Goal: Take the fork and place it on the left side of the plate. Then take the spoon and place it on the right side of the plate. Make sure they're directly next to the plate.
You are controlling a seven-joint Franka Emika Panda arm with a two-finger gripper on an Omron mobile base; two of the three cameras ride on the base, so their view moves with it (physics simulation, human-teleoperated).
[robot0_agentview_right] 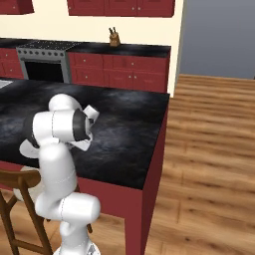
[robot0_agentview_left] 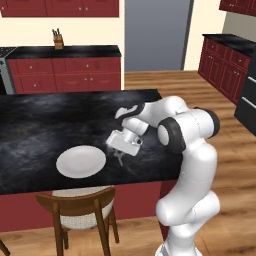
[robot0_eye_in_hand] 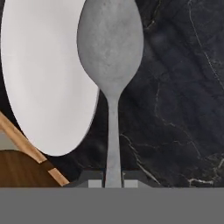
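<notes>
One spoon [robot0_eye_in_hand: 111, 65], grey, long-handled, clamped by its handle between our gripper's [robot0_eye_in_hand: 113, 183] narrow jaws, bowl pointing away from the hand. One white plate [robot0_agentview_left: 81, 161], round, on the black marble counter [robot0_agentview_left: 45, 120] near its front edge, above a wooden chair [robot0_agentview_left: 80, 210]. In the hand view the spoon's bowl overlaps the plate's [robot0_eye_in_hand: 43, 74] rim edge while the handle runs over bare counter [robot0_eye_in_hand: 175, 109]; we cannot tell how high the spoon hangs above the surface. In the left base view the gripper [robot0_agentview_left: 119, 156] sits just beside the plate's right edge. Fork: not located in these views, so we cannot confirm its placement. Step in hand, as we judge it: setting the spoon down right of the plate. To do it well, we shift slightly left, closer to the plate, keep the spoon parallel to the plate's edge, lower until it rests flat, then part the jaws.
</notes>
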